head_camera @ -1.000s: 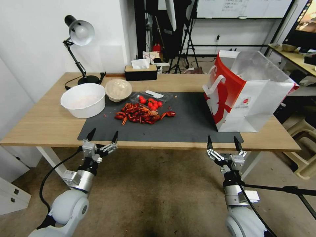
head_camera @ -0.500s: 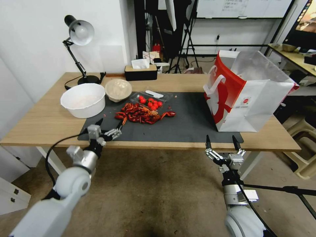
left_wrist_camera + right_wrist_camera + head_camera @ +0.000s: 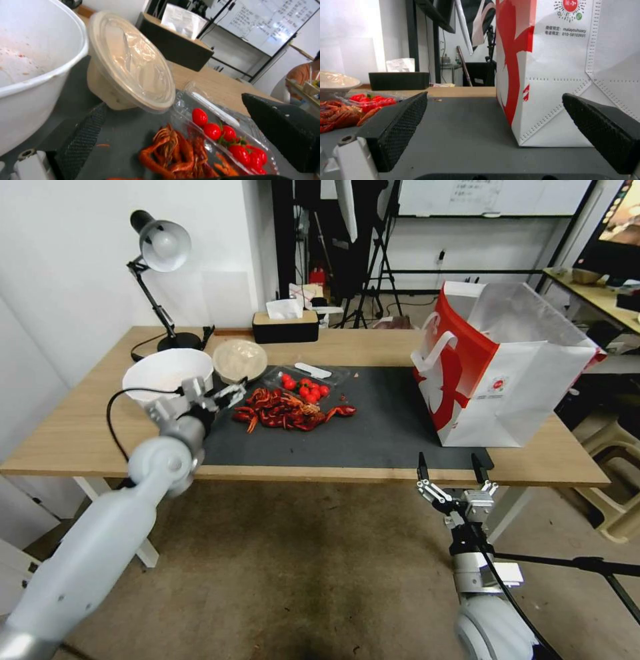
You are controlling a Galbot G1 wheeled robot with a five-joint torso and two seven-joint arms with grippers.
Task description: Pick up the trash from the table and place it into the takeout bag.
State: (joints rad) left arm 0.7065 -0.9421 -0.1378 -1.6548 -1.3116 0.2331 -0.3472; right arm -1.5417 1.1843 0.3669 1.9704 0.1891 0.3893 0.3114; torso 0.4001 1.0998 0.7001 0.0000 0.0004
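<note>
On the table point(image 3: 80, 433), a beige lidded bowl point(image 3: 239, 360) stands tilted next to a big white bowl point(image 3: 163, 373). In front of them a pile of red crayfish shells point(image 3: 287, 411) lies on the dark mat point(image 3: 380, 427), beside a clear tray of cherry tomatoes point(image 3: 305, 383). My left gripper point(image 3: 217, 388) is open above the mat's left end, just short of the lidded bowl point(image 3: 130, 65) and holding nothing. The takeout bag point(image 3: 493, 373) stands open at the right. At the table's front edge near the bag point(image 3: 560, 62), my right gripper point(image 3: 449, 463) is open and empty.
A desk lamp point(image 3: 157, 253) and a black tissue box point(image 3: 285, 323) stand along the table's back edge. Tripods and stands crowd the room behind. A second desk point(image 3: 593, 293) and a plastic stool point(image 3: 617, 473) are to the right.
My left arm has reached forward from the table's front edge over the mat's left end, up to the two bowls. The right arm has stayed put.
</note>
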